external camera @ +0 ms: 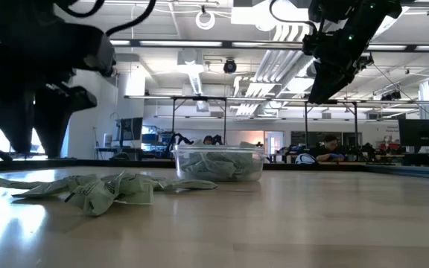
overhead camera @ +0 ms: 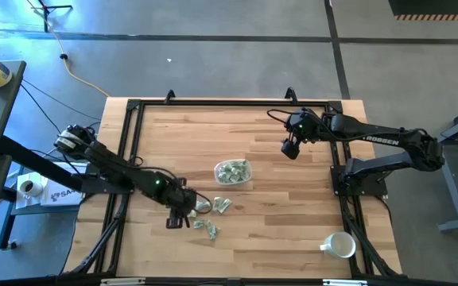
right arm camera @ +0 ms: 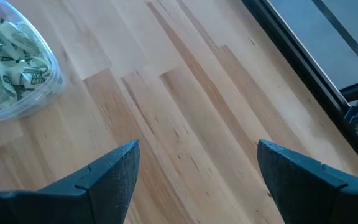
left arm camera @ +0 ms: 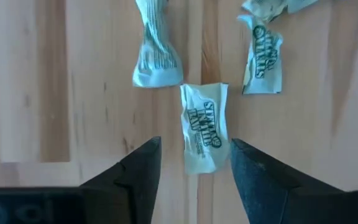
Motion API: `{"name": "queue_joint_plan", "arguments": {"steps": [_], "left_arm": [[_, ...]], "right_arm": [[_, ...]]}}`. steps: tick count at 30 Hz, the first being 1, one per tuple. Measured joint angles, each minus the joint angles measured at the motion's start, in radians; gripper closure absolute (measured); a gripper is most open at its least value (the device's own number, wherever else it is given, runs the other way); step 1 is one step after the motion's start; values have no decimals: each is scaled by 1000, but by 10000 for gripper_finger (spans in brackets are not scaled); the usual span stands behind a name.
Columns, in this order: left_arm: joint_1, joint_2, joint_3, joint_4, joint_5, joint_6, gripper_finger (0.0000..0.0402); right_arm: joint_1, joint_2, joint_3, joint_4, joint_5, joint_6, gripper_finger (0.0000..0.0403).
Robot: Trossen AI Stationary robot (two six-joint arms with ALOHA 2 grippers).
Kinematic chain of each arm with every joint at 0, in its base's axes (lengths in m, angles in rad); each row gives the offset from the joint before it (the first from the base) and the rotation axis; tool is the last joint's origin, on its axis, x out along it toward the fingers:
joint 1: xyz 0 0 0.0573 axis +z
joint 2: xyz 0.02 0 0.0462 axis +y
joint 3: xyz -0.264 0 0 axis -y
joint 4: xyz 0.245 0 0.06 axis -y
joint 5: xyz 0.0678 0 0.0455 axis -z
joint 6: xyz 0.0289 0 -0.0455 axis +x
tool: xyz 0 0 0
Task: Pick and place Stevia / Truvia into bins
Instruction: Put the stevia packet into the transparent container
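Grey concrete floor (overhead camera: 213, 63), open workshop, exposed ceiling ducts (external camera: 274, 56), strip lights

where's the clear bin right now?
In the high view the clear bin sits near the table's center, already holding packets. The loose packets and the left gripper lie just toward the near-left of it.

Crinkled paper packets (left arm camera: 204, 127), matt wood table (overhead camera: 293, 206)

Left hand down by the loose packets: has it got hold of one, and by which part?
No. The left hand is open, its fingers either side of one packet's near end, not pinching it. The right hand is open and empty.
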Motion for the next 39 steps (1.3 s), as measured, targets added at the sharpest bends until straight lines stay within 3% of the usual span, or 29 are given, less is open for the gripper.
{"name": "queue_joint_plan", "arguments": {"steps": [11,17,23,28,35,39], "left_arm": [[4,17,-103,227,43,-10,203],[5,64,-135,242,68,-37,216],[11,75,-135,228,-15,2,286],[82,77,-135,228,-20,51,378],[224,68,-62,111,-99,150,354],[322,54,51,79,-163,294,381]], "right_arm": [[-8,0,0,-1,75,33,89],[-27,0,0,-8,76,38,89],[-49,0,0,-9,78,36,89],[-55,0,0,-10,81,35,89],[-55,0,0,-40,90,44,89],[-54,0,0,-53,90,60,89]]}}
